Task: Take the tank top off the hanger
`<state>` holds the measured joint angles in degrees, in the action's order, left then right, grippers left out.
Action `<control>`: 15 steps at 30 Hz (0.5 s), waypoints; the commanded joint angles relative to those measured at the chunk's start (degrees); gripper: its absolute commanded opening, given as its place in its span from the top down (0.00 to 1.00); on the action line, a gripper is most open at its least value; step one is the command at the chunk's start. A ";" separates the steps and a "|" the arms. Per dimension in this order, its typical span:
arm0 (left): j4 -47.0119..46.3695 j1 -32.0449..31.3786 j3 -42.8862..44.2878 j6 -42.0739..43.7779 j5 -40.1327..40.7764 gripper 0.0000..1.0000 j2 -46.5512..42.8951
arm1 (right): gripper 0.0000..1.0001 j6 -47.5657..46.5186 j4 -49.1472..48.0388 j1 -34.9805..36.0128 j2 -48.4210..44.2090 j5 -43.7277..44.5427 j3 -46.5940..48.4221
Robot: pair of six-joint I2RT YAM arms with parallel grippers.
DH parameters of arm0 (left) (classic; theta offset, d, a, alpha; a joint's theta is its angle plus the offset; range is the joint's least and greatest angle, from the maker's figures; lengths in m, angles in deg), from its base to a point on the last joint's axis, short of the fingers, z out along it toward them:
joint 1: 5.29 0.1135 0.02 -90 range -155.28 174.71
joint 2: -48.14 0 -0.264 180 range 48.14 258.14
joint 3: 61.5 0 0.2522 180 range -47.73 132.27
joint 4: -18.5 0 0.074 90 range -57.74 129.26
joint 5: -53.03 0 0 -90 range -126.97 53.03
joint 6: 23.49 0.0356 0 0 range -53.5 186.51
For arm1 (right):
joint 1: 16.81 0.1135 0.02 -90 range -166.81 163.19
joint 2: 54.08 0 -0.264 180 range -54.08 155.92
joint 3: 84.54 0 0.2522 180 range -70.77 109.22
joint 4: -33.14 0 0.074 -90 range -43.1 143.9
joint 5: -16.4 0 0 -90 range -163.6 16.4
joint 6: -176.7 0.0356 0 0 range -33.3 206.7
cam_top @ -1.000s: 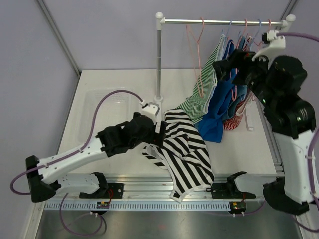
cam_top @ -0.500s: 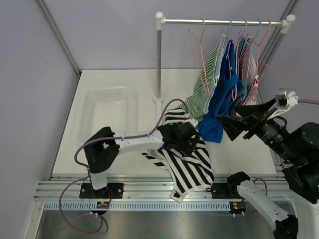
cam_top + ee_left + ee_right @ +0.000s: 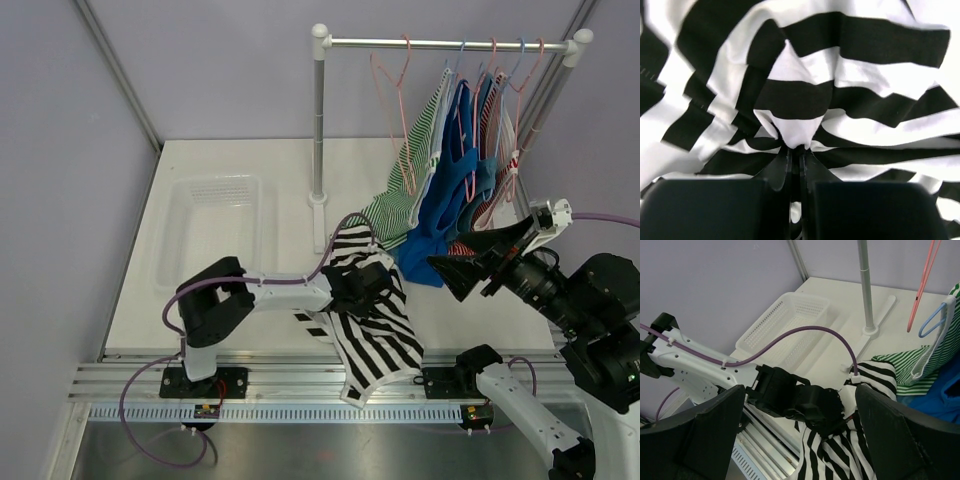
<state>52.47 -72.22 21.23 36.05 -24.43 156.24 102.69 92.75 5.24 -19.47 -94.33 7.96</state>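
The black-and-white striped tank top (image 3: 385,335) lies crumpled on the table in front of the rack, off any hanger. My left gripper (image 3: 372,285) presses down on its upper part. In the left wrist view its jaws are shut on a raised fold of the striped tank top (image 3: 850,75), and the left gripper (image 3: 799,150) pinches white cloth at its tips. My right gripper (image 3: 475,255) hovers open to the right, above the table, pointing at the left gripper. The right gripper (image 3: 800,390) holds nothing. An empty pink hanger (image 3: 395,110) hangs on the rail.
A metal rail (image 3: 440,44) on a pole (image 3: 318,120) carries hangers with a green striped top (image 3: 400,205), a blue top (image 3: 445,210) and a red striped one behind. A white mesh basket (image 3: 170,240) sits at the left. The striped top's lower hem overhangs the front rail.
My left gripper has shut on a fold of the striped tank top and bunched it up. The right arm came down from the rail to hover high at the right.
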 commanded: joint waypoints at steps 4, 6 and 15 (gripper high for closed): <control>7.82 -1.09 -2.44 -1.89 12.32 1.00 -17.89 | 0.00 -3.24 0.21 0.37 -1.03 0.78 -0.34; 11.41 -1.18 -1.04 -1.62 16.79 1.00 -25.19 | 0.00 -3.16 -0.14 0.37 -1.39 1.13 -1.13; 31.02 3.73 16.25 2.41 31.85 1.00 -37.33 | 0.01 -2.19 -2.24 0.37 -2.26 2.45 -2.27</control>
<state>76.01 -71.33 31.70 36.29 -1.46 121.16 100.55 93.23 5.24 -20.76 -93.41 5.89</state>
